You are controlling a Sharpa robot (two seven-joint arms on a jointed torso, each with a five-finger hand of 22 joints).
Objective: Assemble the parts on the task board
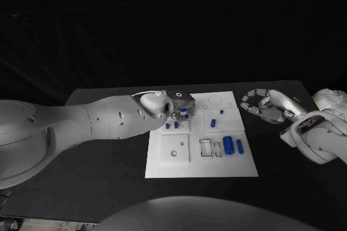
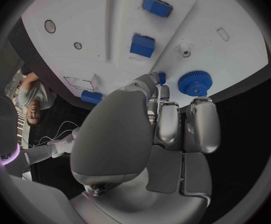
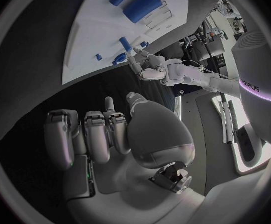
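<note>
Task looks partway through, at a guess. Task board [image 1: 201, 167] lies mid worktop [image 1: 108, 156]. The left robot hand [image 2: 167, 119] is over the board's far-left area, fingertips pinching a small blue peg [image 2: 162, 77] right next to the blue gear [image 2: 194, 82]; seating looks unfinished. Two blue blocks [image 2: 142, 45] sit further in on the board. Big blue cylinder [image 1: 228, 145] and a slimmer one lie loose near the board's right edge, likely still to place. Right robot hand [image 1: 265, 104] hovers off the board's far-right corner, fingers curled, holding nothing.
</note>
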